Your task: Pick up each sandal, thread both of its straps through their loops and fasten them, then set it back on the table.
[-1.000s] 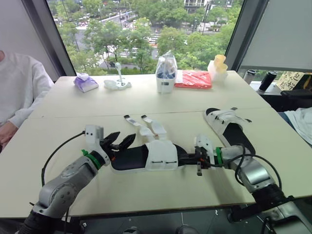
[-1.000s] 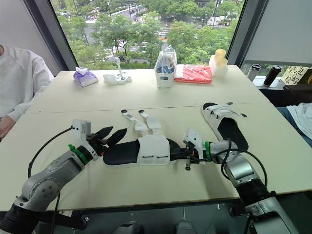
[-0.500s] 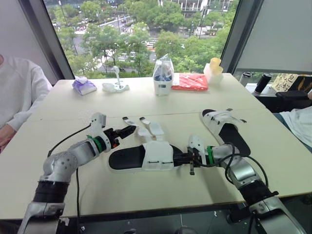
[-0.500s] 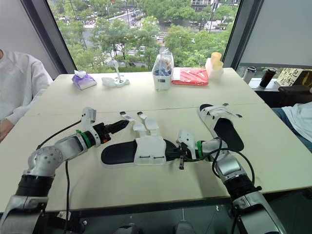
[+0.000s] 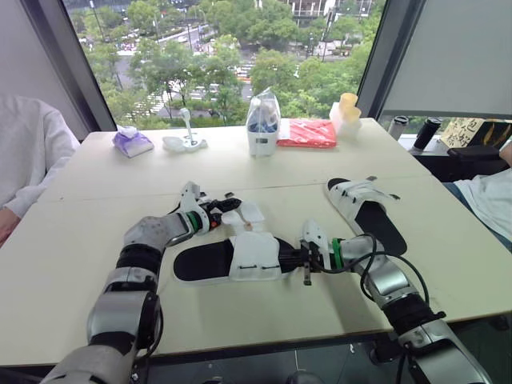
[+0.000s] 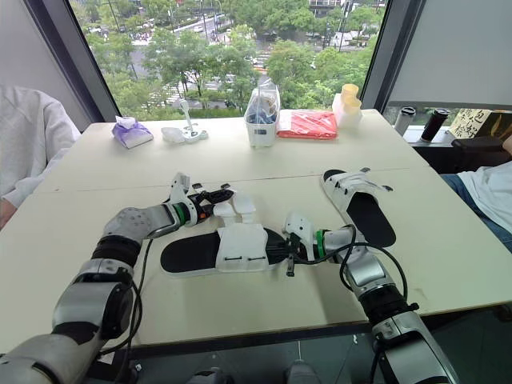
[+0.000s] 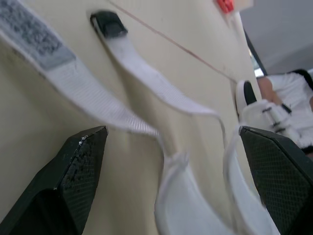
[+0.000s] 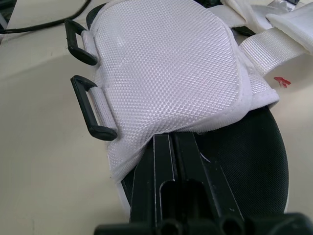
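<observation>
The right gripper (image 8: 171,143)'s closed jaws vanish under the sandal (image 8: 166,73)'s upper, tips hidden. The person (image 5: 26,152) is cut off at the edge.

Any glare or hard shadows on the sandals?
Left eye view: daylight enters through the window behind the table; the near sandal casts only a soft shadow, no glare. Right wrist view: its white upper is evenly lit. Left wrist view: the loose straps throw faint shadows.

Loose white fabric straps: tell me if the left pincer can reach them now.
Probably yes. The left pincer is open right at the loose white fabric straps, lying flat on the cream table with nothing between; the right pincer holds their black-soled sandal.
</observation>
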You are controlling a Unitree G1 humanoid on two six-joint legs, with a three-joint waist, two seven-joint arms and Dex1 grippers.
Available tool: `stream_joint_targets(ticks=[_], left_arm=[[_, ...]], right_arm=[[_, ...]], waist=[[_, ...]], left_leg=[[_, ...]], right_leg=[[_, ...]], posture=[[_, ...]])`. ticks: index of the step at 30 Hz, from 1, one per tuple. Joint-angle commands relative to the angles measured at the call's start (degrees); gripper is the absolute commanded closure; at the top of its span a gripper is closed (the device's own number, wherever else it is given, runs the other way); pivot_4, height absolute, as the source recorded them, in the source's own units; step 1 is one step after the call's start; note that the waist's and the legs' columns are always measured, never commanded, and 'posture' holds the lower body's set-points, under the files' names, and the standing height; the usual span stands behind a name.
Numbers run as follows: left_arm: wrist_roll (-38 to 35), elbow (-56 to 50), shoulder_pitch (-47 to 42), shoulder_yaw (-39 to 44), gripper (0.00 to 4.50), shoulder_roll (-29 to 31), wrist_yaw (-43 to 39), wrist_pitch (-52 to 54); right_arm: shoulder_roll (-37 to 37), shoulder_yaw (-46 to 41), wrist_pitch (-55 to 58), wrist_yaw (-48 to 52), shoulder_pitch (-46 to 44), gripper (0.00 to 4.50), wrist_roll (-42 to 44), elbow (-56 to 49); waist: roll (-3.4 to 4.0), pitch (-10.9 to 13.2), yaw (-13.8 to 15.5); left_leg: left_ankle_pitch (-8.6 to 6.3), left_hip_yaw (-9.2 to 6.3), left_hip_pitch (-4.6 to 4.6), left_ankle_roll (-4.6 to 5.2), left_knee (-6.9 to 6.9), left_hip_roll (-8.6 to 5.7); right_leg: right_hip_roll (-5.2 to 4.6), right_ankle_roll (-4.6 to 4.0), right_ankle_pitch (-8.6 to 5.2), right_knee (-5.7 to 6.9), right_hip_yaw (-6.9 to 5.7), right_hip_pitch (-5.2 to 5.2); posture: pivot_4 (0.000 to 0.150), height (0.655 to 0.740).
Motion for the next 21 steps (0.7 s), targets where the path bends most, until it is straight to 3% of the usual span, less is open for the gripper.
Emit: stream_joint_targets(ticks=[1,6,9,15,21], left_arm=[[3.41,9.5,-4.2,5.0,0.0,-0.82,-1.21,-9.98],[7.74,17.05,-7.08,8.54,0.0,-0.59,-1.36,-18.34],[9.61,18.6,-7.57,10.31,1.29,-0.17,-2.16,-19.55],[13.32,19.31,-7.8,12.21,4.46,-0.35,-3.57,-20.24],[14.6,18.91,-8.51,14.21,4.46,-0.3,-7.57,-20.0]], right_arm=[[0.74,0.86,0.57,-1.25,0.58,4.48,-1.41,0.24],[0.68,0.83,0.89,-1.69,1.12,4.48,-1.48,-0.66],[0.56,0.63,1.1,-1.96,1.32,4.5,-1.42,-0.99],[0.62,0.26,1.55,-2.59,1.97,4.5,-1.4,-1.46],[1.03,-0.04,1.63,-3.42,1.7,4.5,-1.29,-0.65]], waist=[[-0.01,0.0,-0.07],[-0.02,0.0,-0.17],[-0.02,0.01,-0.17],[-0.06,0.03,-0.07],[-0.07,0.03,-0.09]], left_leg=[[0.0,0.0,0.0,0.0,0.0,0.0],[0.0,0.0,0.0,-0.01,-0.05,0.02],[0.0,0.01,-0.01,-0.01,-0.05,0.02],[0.0,0.0,-0.05,-0.01,-0.06,0.01],[0.0,0.0,-0.05,0.0,-0.07,0.01]], right_leg=[[0.0,0.0,0.0,0.0,0.0,-0.01],[0.0,0.0,0.0,0.0,0.0,-0.06],[0.0,0.01,0.0,0.0,0.0,-0.06],[0.0,0.01,0.0,0.0,0.0,-0.09],[0.0,0.01,0.0,0.0,-0.01,-0.1]], posture=[[0.15,0.74],[0.15,0.74],[0.15,0.74],[0.15,0.74],[0.15,0.74]])
